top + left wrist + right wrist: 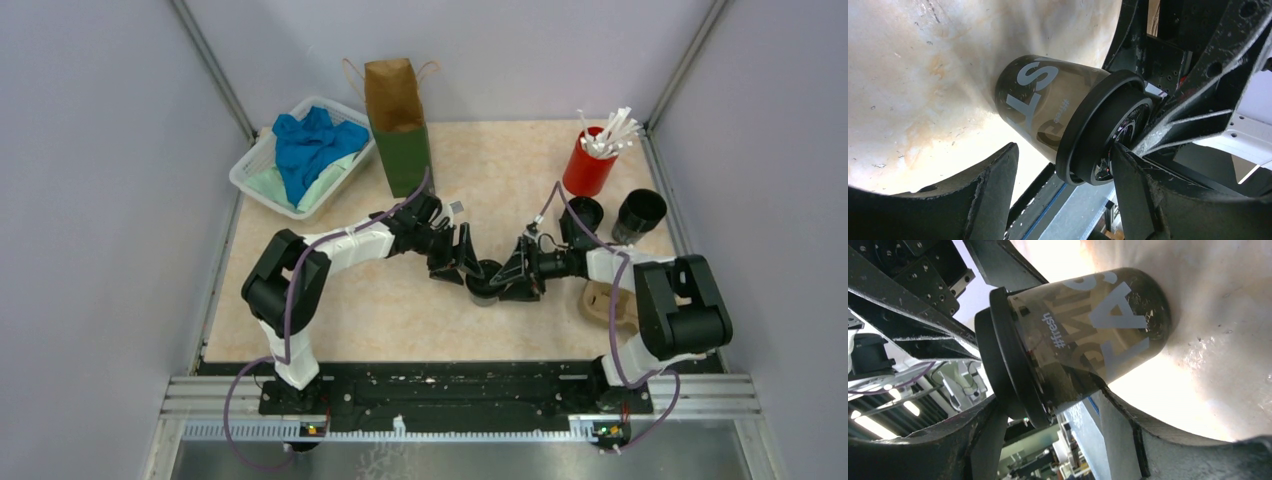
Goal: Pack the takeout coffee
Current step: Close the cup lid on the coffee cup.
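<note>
The paper bag was noted standing upright at the back of the desk, left of centre and nearer the left arm.

The left tool was found low at mid-desk with its jaws apart, set astride the takeout coffee cup. In the left wrist view one finger was seen clear of the cup wall, with bare desk showing between. The other finger was seen at the rim of the lid (contact there could not be confirmed).

The cup was found upright on the desk, its long axis vertical and its lid uppermost. It was placed directly between the two tools, just right of the left one and just left of the right one.

The right tool was noted at like height, facing the left tool and also astride the cup. In the right wrist view one finger was seen at the wall and the other finger by the lid. Whether the cup was clamped could not be told.

Neither arm was judged the nearer to the cup. As the bag lay back and to the left, carriage by the left tool was judged the shorter route. A straight lift along the cup's axis would be called for, with only one tool pulling.
</note>
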You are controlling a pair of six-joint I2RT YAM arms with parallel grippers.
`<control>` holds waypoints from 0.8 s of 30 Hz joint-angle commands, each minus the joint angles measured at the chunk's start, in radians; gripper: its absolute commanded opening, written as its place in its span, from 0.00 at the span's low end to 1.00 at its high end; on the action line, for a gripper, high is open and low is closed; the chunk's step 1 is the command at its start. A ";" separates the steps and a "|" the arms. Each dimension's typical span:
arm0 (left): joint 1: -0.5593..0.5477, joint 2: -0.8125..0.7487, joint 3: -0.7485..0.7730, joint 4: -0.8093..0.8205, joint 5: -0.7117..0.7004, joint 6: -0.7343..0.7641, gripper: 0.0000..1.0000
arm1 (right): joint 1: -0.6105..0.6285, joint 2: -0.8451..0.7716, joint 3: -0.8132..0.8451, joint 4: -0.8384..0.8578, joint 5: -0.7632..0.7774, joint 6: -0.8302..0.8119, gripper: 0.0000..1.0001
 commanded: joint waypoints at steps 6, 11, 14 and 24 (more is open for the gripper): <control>-0.001 0.048 -0.031 -0.026 -0.066 0.053 0.72 | -0.017 0.089 -0.085 0.359 -0.068 0.149 0.54; 0.001 0.060 -0.052 -0.021 -0.069 0.054 0.71 | -0.019 0.229 -0.275 0.951 -0.078 0.484 0.48; 0.002 0.063 -0.042 -0.030 -0.067 0.063 0.71 | -0.020 0.170 -0.297 1.271 -0.094 0.729 0.55; 0.006 0.075 -0.020 -0.049 -0.061 0.079 0.70 | -0.018 0.020 0.126 0.038 0.026 -0.034 0.84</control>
